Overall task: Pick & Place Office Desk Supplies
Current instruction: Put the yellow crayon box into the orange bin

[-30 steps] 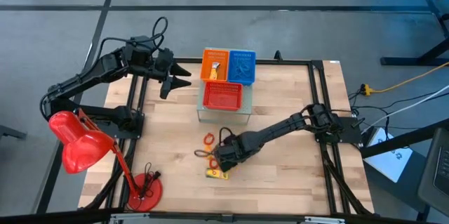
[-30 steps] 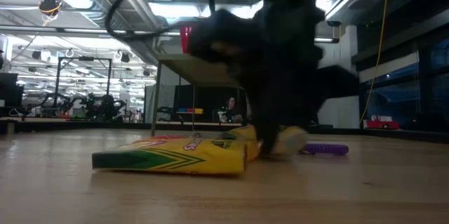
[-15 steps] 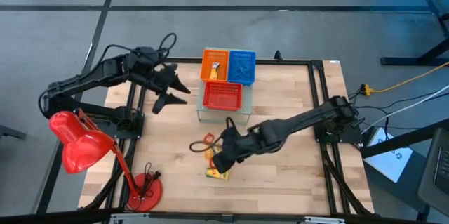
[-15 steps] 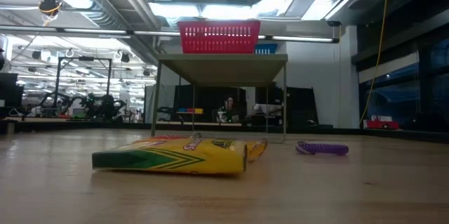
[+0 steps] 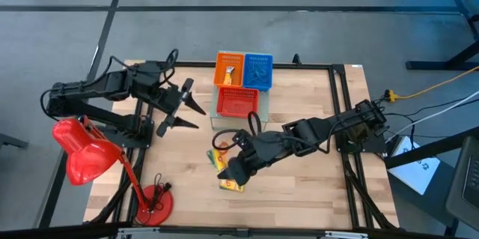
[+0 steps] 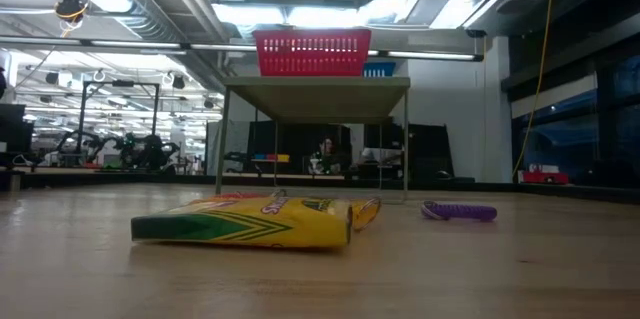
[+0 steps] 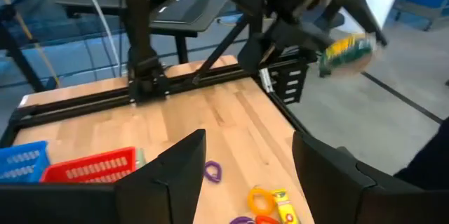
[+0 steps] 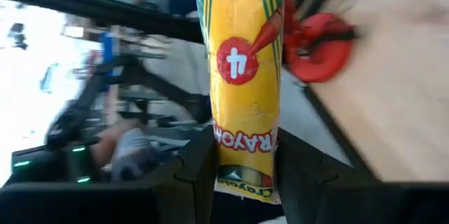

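My right gripper (image 5: 228,165) hangs above the table's middle, shut on a yellow-and-green crayon box (image 8: 242,76), which also shows raised in the left wrist view (image 7: 345,50). A second crayon box (image 6: 250,221) lies flat on the table beneath it (image 5: 230,185). An orange loop (image 7: 261,199) and a purple loop (image 7: 212,171) lie on the wood nearby; the purple one shows in the low view too (image 6: 460,212). My left gripper (image 5: 199,119) is open over the table's left part, level, with nothing between its fingers. My right gripper pinches the crayon box by one short end (image 8: 242,171) between its two fingers, one on each narrow side. The box runs straight out along the fingers, past their tips. It is lifted clear of the table and slants slightly downward toward the table's left.
An orange basket (image 5: 230,69), a blue basket (image 5: 258,70) and a red basket (image 5: 237,102) sit on a clear stand at the far middle. A big red desk lamp (image 5: 86,153) stands at the near left corner. Black frame rails (image 5: 340,97) run along the table's sides.
My right gripper has risen from the table with a crayon box, out of the low view, and tipped from pointing down to nearly level. My left gripper has swung from the far left corner toward the table's middle and rolled.
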